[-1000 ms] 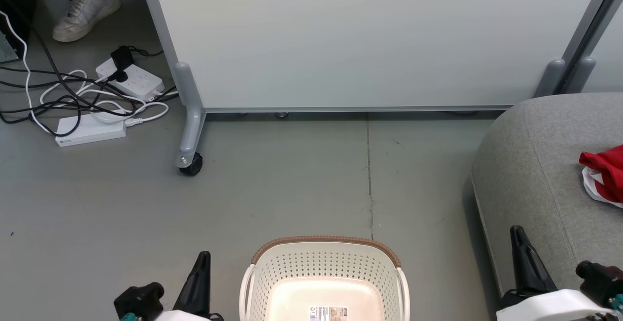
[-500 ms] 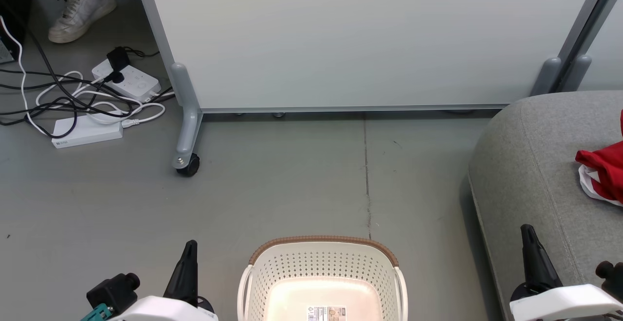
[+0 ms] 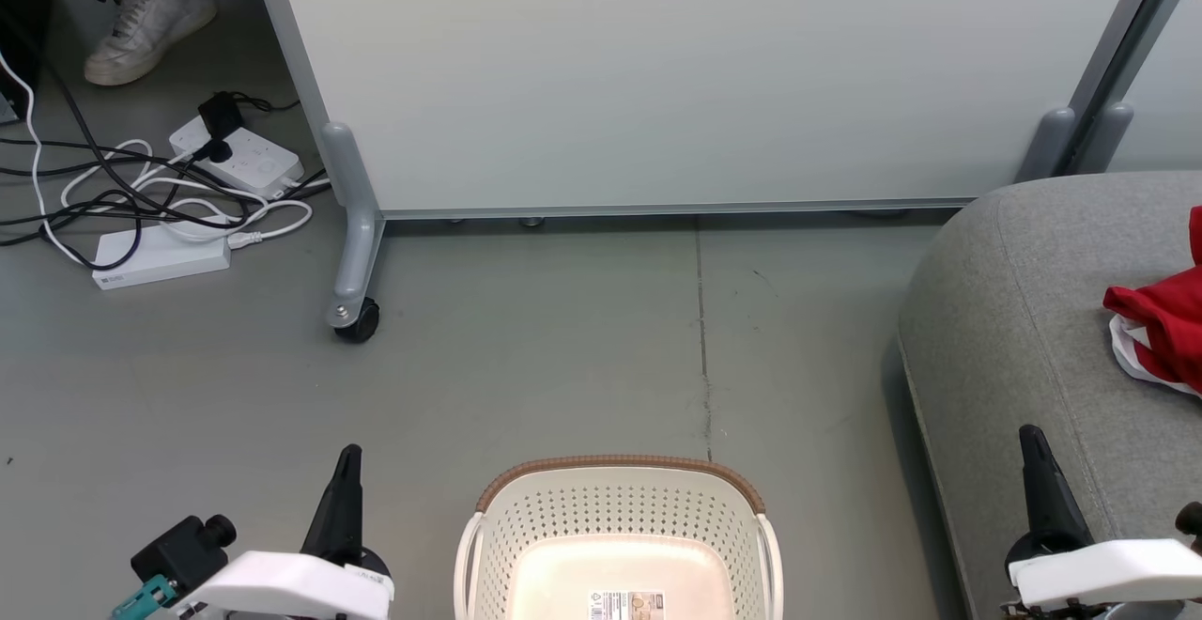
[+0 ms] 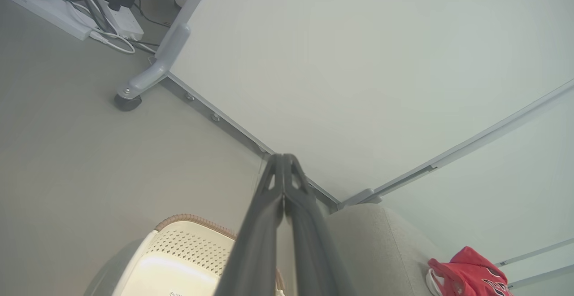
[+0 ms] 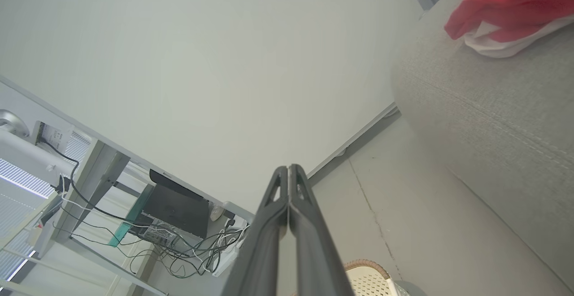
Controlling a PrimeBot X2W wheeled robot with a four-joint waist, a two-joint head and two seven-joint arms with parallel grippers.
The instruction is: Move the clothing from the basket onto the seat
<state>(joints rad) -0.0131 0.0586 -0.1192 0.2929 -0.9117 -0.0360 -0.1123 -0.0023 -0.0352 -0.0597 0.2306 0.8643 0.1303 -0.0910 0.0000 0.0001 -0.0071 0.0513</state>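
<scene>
Red and white clothing lay bunched on the grey seat. Beside the seat, the cream basket stood on the floor with no garment in its visible part. The left gripper and right gripper flanked it, each closed on nothing, apparently parked because the job looked done.

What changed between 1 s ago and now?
Both arms drifted outward in the head view: left gripper to its left and slightly up, right gripper to its right. Both shut, holding nothing. The whole picture slid slightly left: camera motion. The basket, and the clothing on the seat, stayed put.
</scene>
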